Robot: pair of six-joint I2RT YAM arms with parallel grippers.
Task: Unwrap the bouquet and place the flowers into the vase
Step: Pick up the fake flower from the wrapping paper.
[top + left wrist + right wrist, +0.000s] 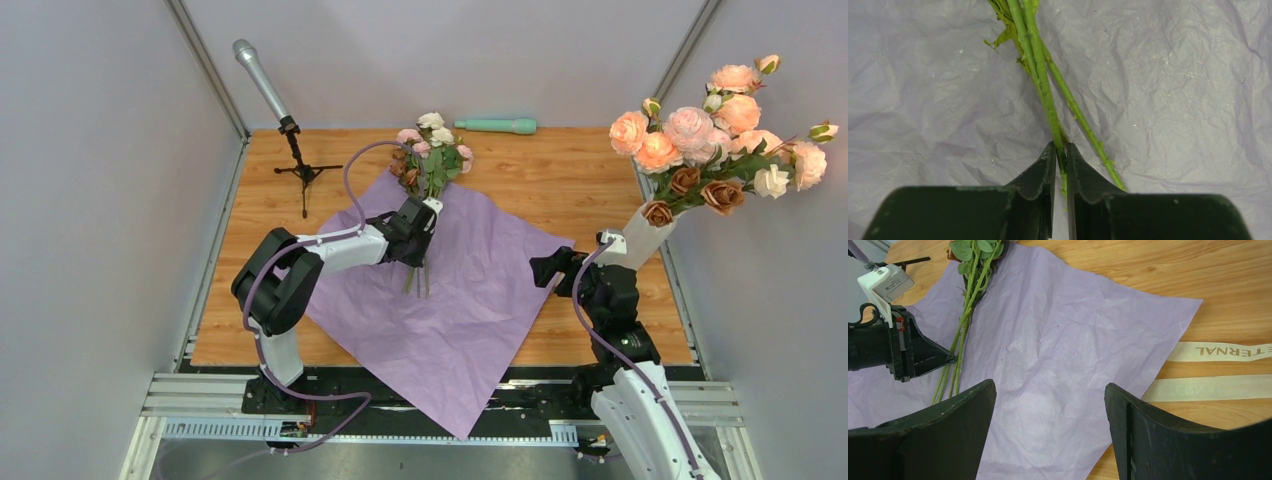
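The bouquet is unwrapped: its lilac paper [470, 300] lies spread flat on the wooden table, and the flowers [432, 150] lie on it with their heads toward the back. My left gripper [427, 243] is low over their green stems [1045, 90]. In the left wrist view its jaws are shut on one thin stem, while another stem [1088, 132] runs outside them to the right. My right gripper [1050, 385] hangs open over the paper's right part [1058, 340], holding nothing. The ribbed white vase [645, 235] stands at the right edge, holding large peach roses and some brown ones.
The cream ribbon [1220, 351] lies loose on the wood right of the paper. A mint-green cylinder [497, 126] rests at the back edge. A microphone on a small tripod [303, 172] stands at the back left. Grey walls enclose the table.
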